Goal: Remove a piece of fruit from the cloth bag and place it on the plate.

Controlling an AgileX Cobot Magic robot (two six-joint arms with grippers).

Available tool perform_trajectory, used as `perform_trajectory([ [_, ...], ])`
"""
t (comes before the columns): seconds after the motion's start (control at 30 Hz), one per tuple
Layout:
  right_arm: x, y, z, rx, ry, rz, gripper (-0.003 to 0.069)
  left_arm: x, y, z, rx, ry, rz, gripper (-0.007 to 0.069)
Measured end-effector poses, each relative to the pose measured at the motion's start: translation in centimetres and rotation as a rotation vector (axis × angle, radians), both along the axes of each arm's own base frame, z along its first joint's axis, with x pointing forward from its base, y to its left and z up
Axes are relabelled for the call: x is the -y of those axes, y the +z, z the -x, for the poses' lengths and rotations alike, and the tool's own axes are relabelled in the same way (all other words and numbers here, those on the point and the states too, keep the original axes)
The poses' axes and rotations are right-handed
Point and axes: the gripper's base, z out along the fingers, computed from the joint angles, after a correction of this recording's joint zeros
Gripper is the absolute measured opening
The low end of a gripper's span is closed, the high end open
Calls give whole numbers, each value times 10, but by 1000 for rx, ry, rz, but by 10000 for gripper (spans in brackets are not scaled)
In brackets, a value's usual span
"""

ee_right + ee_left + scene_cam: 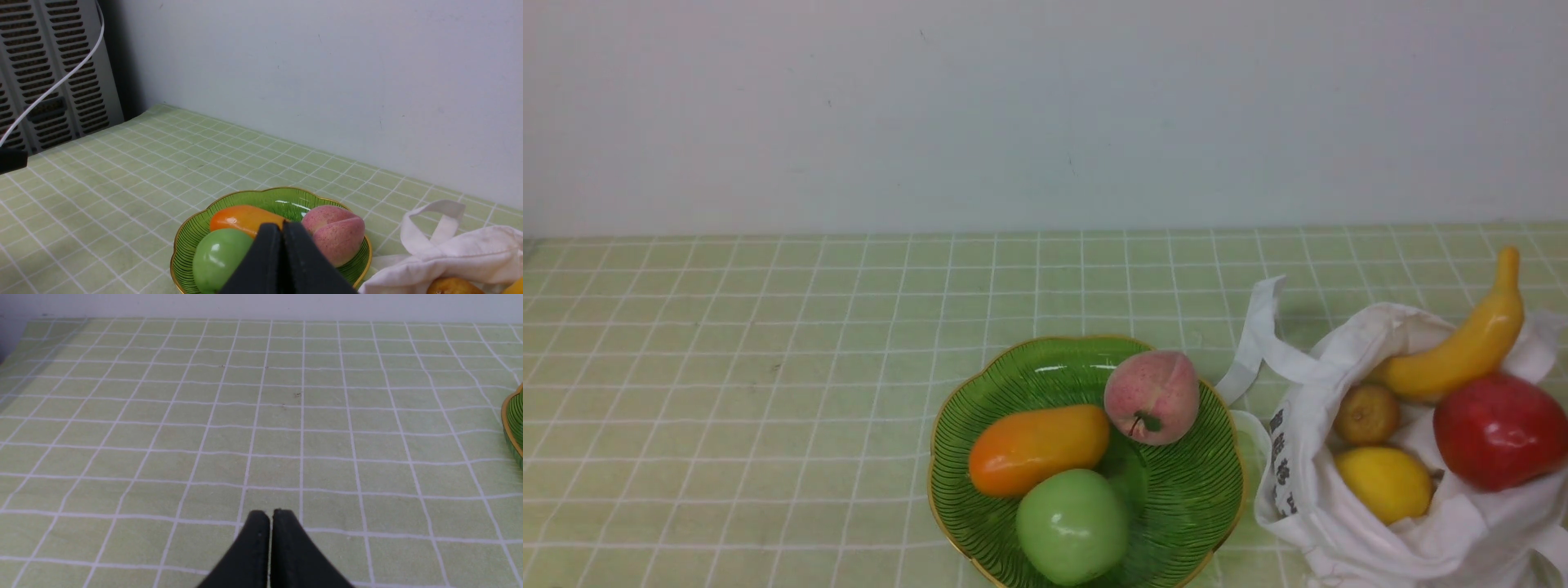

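The green apple [1072,527] lies in the green glass plate [1201,498] by the tabletop's [727,367] near edge, touching an orange mango [1037,449], with a peach [1152,398] behind. The cloth bag [1347,531] slumps open toward the near right corner. The left gripper [270,516] and right gripper [282,228] are pressed together, holding nothing.

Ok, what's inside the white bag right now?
The white bag holds a banana, a red apple, a lemon and a small brown fruit. Anything deeper is covered by the cloth and those fruits.
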Motion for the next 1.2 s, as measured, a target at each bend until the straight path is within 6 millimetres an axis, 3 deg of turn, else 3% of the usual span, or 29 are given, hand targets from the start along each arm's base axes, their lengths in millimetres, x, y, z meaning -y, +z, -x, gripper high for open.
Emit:
perform_trajectory([
  [0.3,-2,-5,-2,-4,-1,2,-15,0,0,0,0,0,0,-8],
  [0.47,-5,-25,-9,22,-22,-16,-15,0,0,0,0,0,0,-8],
  [0.9,7,-83,-29,-94,-439,52,-15,0,0,0,1,0,0,-8],
  [1.07,13,-97,-31,-137,-555,62,-15,0,0,0,1,0,0,-8],
  [1.2,16,-97,-31,-139,-603,59,-15,0,0,0,1,0,0,-8],
])
